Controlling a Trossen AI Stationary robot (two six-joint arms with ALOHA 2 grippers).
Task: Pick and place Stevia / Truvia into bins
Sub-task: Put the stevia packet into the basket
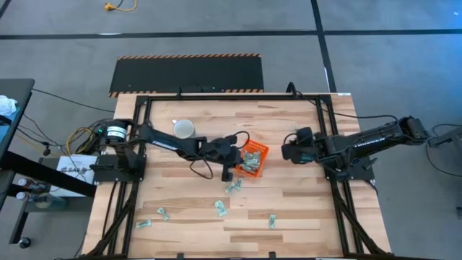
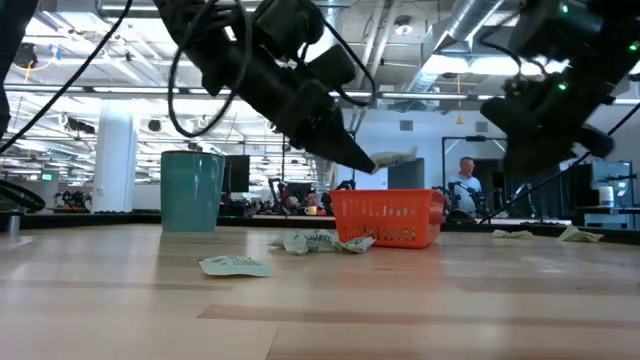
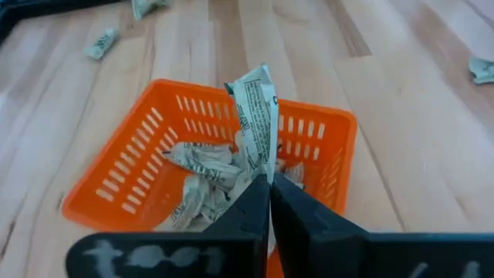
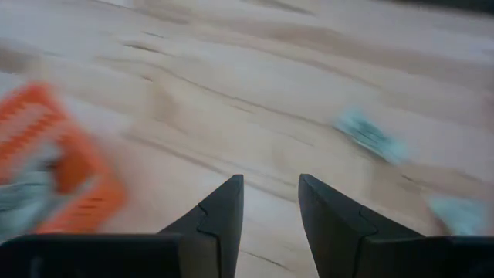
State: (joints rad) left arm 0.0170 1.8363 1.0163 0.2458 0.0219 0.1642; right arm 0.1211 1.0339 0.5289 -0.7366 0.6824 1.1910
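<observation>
Over the bin (image 3: 208, 177), near the tabletop's middle: left gripper (image 3: 269, 181) pinched tight on one sachet (image 3: 257, 116), which stands upright from the fingertips, crumpled, above the pile already inside. Low view shows the same sachet at the tip, held clear above the bin's rim.

Right gripper (image 4: 270, 185) hangs well apart toward the right edge, jaws parted, holding nothing; the wood below it is bare, with loose sachets farther off.

More sachets lie outside: a small cluster (image 1: 232, 187) just beside the bin on its front side, and several scattered toward the front edge, one (image 1: 220, 209) near the middle, others nearer the front-left corner. Mug (image 1: 184, 128) stands toward the back, clear of the work.

Step in hand, as I judge it: the drop.
- Keep the tip centred over the basket, not over the wall.
- Open fully; paper may cling to a pad, so a small lift after opening should help.
- Stay low enough that the sachet does not flutter past the low sides.
- Avoid nudging the bin; it looks light.
</observation>
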